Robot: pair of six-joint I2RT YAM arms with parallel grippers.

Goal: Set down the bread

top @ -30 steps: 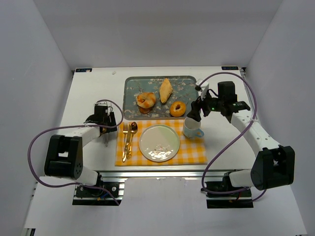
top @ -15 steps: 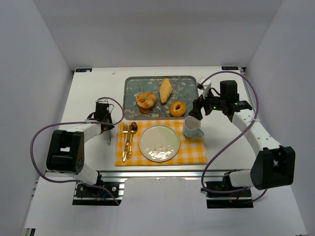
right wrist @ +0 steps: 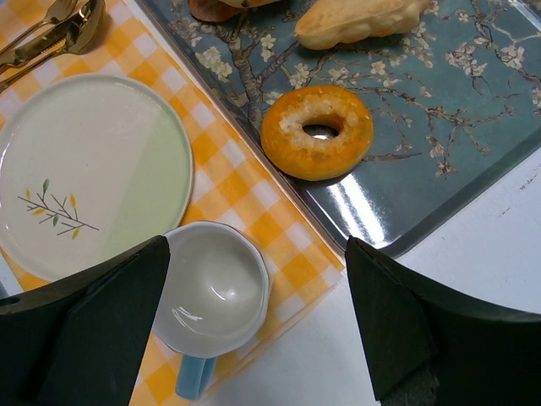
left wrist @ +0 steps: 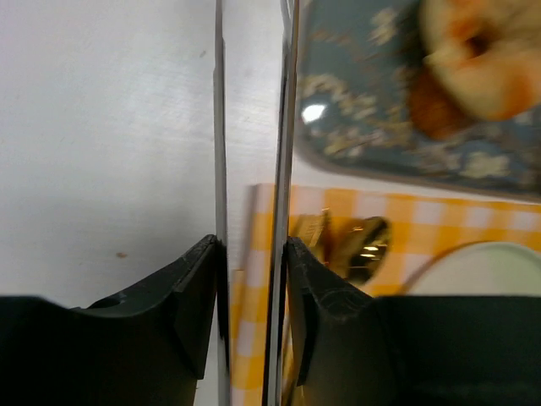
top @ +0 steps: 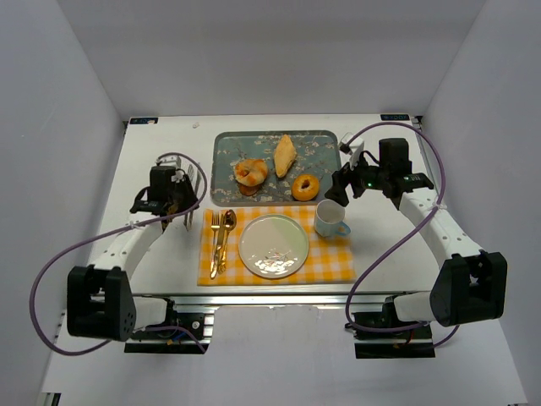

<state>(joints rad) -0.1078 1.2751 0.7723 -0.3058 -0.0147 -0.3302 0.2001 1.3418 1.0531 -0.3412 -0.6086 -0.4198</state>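
The right fingers are spread wide and grasp nothing. Their dark tips show in the wrist view, the roots cut off by the lower corners. Below the gap between them stands one white cup, its blue handle just inside the frame. Just beyond the cup, the ring-shaped bread lies on the near right part of the flowered tray.

The left fingers stand close together, with a pair of thin metal tongs held between them. The tongs' arms run off the top of the wrist view, so I cannot tell whether they meet. They hang over the white counter just left of the tray, and everything past them in that view is blurred.

Three breads lie on the tray: the ring, a long bread and a twisted roll. The right wrist view shows only a sliver of the roll at its top edge.

One plate with a small sprig pattern sits on one yellow checked cloth, the cup to its right. One gold fork and one gold spoon lie side by side at the cloth's left. Two small labels at the counter's far corners are too small to read.
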